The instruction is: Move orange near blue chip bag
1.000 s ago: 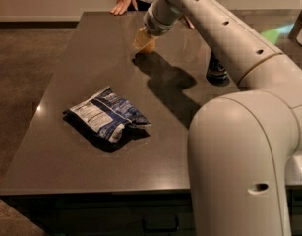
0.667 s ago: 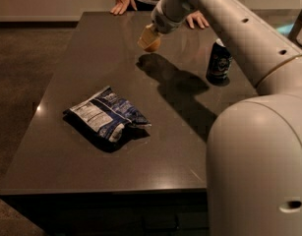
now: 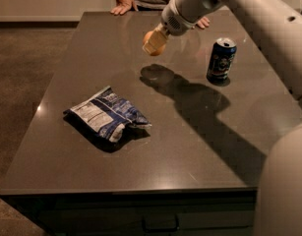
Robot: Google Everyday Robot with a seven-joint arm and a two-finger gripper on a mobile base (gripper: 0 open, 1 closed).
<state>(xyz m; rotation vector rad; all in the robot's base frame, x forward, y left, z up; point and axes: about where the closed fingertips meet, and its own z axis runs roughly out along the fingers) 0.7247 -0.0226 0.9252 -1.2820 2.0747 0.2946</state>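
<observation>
Orange (image 3: 148, 35) carried nearer, clamped in end effector (image 3: 153, 45), soda can (image 3: 221, 59) near, blue chip bag (image 3: 107, 114) well apart

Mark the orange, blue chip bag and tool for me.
orange (image 3: 161, 48): camera view, lower right of its skin
blue chip bag (image 3: 108, 117): camera view, middle of the crumpled foil
tool (image 3: 153, 43): camera view, between its fingertips, shut on the orange above the table (image 3: 199, 146)

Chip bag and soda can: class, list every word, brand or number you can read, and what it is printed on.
Blue chip bag: white label print, too blurred to read.
Soda can: markings unreadable.
Gripper, holding the orange above the table: no text.
</observation>
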